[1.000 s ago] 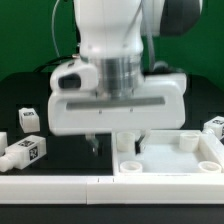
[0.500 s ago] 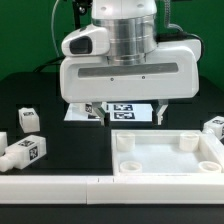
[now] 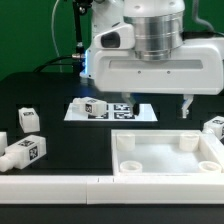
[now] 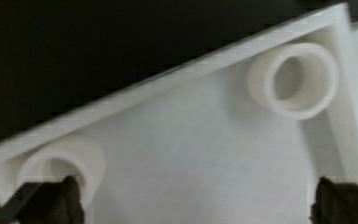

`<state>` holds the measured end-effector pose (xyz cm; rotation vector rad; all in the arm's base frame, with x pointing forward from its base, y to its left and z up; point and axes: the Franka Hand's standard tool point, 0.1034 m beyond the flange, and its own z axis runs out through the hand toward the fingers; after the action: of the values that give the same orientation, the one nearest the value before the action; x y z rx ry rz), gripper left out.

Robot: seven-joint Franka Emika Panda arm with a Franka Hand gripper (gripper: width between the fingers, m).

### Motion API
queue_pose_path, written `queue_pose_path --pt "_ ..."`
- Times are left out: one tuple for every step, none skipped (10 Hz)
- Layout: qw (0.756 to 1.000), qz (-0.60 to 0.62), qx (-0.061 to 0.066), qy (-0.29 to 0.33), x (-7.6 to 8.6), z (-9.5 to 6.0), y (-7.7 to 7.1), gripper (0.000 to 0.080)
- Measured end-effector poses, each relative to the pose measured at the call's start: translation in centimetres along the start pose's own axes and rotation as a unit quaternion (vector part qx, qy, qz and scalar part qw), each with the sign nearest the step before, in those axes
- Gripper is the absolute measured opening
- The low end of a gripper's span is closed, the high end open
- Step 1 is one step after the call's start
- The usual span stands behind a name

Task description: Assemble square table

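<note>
gripper (image 4: 197, 205) hung over the square panel (image 3: 165, 158) with its two fingers (image 4: 51, 200) spread apart and nothing between them, a round corner socket (image 4: 297, 80) showing beneath in the wrist view. the panel lay flat on the black table (image 3: 40, 95) at the exterior view's right, just beside the long white rail (image 3: 60, 186); three legs (image 3: 28, 120) lay loose at the exterior view's left, a fourth leg (image 3: 214, 127) near the panel's right edge, and the marker board (image 3: 110, 108) farther back

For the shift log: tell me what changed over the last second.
The pincer rose from the end of the panel on the exterior view's left and swung toward that view's right, open and empty; nothing was picked up. The marker board came into sight behind it. The panel and the loose legs stayed put.
</note>
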<state>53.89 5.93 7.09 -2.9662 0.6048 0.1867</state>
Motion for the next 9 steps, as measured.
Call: queue_pose_path --pt "1.0 0.001 0.002 0.002 0.7 -0.2 -0.3 0.0649" --pt "1.0 0.0 0.002 0.003 0.9 -0.2 -0.3 0.0649" --pt "1.0 -0.001 0.002 0.003 0.8 -0.1 -0.3 0.0649" --pt "1.0 -0.001 0.002 0.003 0.8 -0.1 -0.3 0.0649" --pt "0.999 0.034 0.003 0.001 0.1 0.2 -0.7 0.0649" --pt "0.997 0.071 0.002 -0.009 -2.2 1.2 -2.0 0.0649" --pt "0.995 0.101 0.0 -0.02 -4.2 1.9 -3.7 0.0649" --pt "0.991 0.128 -0.001 -0.024 -5.5 2.3 -5.4 0.0649" --pt "0.991 0.13 0.004 -0.021 -6.3 2.8 -6.4 0.0649"
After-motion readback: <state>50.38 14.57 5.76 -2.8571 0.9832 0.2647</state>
